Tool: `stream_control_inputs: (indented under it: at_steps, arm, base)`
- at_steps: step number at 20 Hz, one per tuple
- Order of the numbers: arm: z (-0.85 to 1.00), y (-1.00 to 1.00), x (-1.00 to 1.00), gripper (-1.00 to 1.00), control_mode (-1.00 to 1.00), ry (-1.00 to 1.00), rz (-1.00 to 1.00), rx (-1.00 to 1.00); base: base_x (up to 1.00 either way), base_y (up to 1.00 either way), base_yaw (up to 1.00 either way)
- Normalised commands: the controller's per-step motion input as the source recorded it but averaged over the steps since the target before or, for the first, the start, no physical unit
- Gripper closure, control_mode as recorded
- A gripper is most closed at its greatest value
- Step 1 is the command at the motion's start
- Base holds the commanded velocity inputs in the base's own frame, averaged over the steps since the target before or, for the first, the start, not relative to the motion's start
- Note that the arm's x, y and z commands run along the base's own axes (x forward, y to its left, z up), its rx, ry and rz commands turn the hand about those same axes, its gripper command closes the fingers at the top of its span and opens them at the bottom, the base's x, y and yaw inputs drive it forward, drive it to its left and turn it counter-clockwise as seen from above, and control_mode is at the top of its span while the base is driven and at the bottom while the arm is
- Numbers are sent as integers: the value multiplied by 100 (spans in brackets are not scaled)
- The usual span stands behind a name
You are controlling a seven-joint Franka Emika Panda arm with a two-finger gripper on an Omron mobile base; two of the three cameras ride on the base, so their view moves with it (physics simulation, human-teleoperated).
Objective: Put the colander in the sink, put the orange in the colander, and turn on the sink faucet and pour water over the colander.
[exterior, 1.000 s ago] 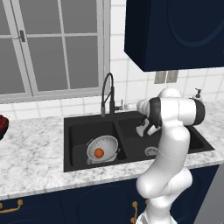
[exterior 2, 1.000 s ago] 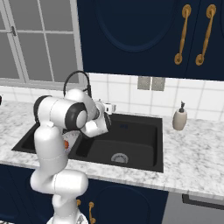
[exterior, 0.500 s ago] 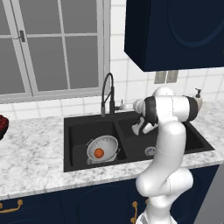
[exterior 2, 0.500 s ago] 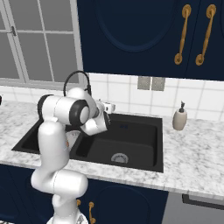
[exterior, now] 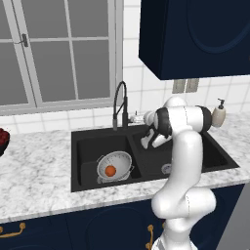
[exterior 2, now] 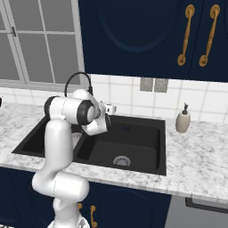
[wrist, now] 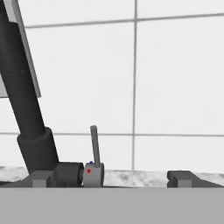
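Observation:
The silvery colander [exterior: 117, 163] sits in the left basin of the black sink [exterior: 87, 142], and the small orange [exterior: 111, 170] lies inside it. The dark gooseneck sink faucet [exterior: 120, 105] rises behind the divider. My gripper [exterior: 137, 117] is open, held level over the back of the sink just right of the faucet base. In the hand view the faucet's thick dark column [wrist: 22, 103] leans at the left, and its small upright lever [wrist: 94, 151] stands between my fingertips [wrist: 42, 178], closer to the left one. From the right my gripper [exterior 2: 111, 108] points at the backsplash beside the faucet [exterior 2: 76, 78].
A white soap dispenser [exterior: 218, 114] stands on the marble counter right of the sink [exterior 2: 139, 133]. A dark red bowl-like thing [exterior: 3, 139] sits at the counter's far left. Tiled backsplash and a window lie close behind the faucet; a dark cabinet hangs overhead.
The hand has moved up, left and back from over the right basin toward the faucet base. The jaws have stayed open. Colander and orange have not moved.

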Motion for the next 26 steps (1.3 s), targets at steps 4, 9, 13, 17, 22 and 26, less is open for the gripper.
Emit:
stream_control_inputs:
  at_steps: [4,9,13,17,22,26]
  arm:
    - [-30,11,36,-100,-100,0,0,0]
    - [-30,3,31,-100,-100,0,0,0]
    - [-14,7,32,-100,-100,0,0,0]
    - [0,4,22,-100,-100,0,0,0]
    - [0,0,16,-100,-100,0,0,0]
    - [0,0,22,-100,-100,0,0,0]
  base:
    - [0,0,0]
    - [0,0,0]
    - [0,0,0]
    - [0,0,0]
    - [0,0,0]
    - [0,0,0]
